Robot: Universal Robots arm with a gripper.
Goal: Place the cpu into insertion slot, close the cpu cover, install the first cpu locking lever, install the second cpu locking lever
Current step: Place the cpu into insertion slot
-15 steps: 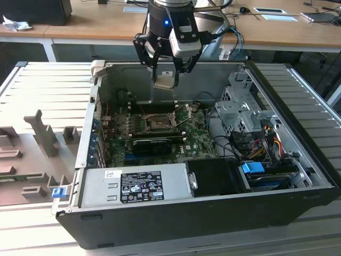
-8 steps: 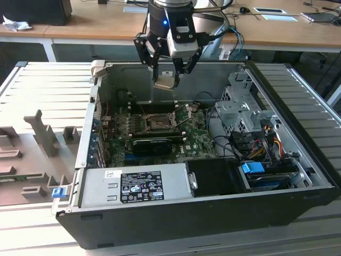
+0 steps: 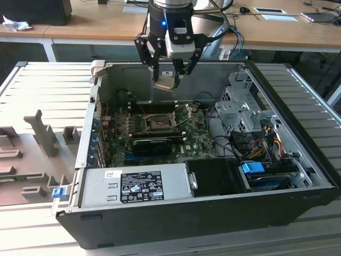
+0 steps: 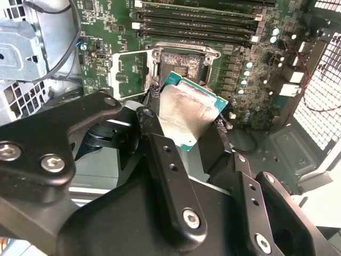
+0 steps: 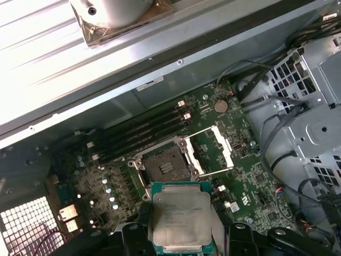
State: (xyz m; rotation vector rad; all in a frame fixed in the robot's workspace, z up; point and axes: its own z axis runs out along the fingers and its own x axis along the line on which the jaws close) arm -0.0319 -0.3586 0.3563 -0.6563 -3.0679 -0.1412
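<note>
Second wrist view: gripper [image 4: 187,114] clamped on cpu [image 4: 186,106] by opposite edges, metal face showing, held tilted in the air. Beyond it, slot [image 4: 181,63] uncovered, dark centre exposed, with cover [image 4: 128,74] swung open just beside. Exterior view: cpu at upper centre of frame, well above motherboard [image 3: 196,141]; slot near frame centre, inside open case [image 3: 128,80].

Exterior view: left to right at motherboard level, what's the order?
Grey fixture block → insertion slot → open cpu cover → silver drive cage. Left out: the gripper, shut on the cpu, hangs over the slot.
</note>
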